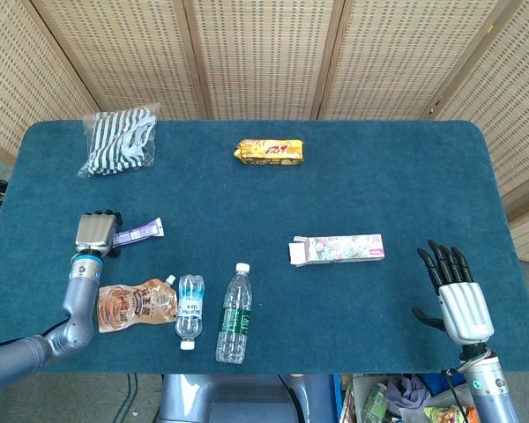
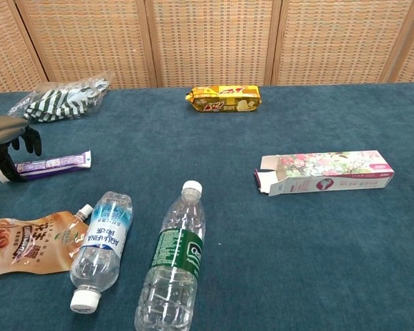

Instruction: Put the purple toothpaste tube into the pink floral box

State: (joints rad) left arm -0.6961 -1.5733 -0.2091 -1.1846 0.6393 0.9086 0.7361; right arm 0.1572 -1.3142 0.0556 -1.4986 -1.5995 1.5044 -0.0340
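Where the blue table cloth (image 1: 397,167) nears its left edge, the left hand (image 1: 95,233) sits over the cap end of the purple toothpaste tube (image 1: 139,232), fingers curled downward around it; whether the fingers actually grip the tube cannot be told from either view. In the chest view the same hand (image 2: 10,136) shows dark fingers reaching down to the tube (image 2: 55,163) near its white cap. Tube lies flat, long axis roughly left-right, crimped end pointing toward table centre.

Right hand (image 1: 458,295) hovers near the front right corner, fingers spread and straight, holding nothing.

Pink floral box (image 1: 338,249) lies flat right of centre, open flap end facing left, well apart from the tube. Open cloth lies between the two.

Just in front of the tube: brown spouted pouch (image 1: 134,304), small water bottle (image 1: 189,308), larger green-labelled bottle (image 1: 234,315). Striped bag (image 1: 119,141) near back left corner; yellow snack packet (image 1: 269,152) at back centre.
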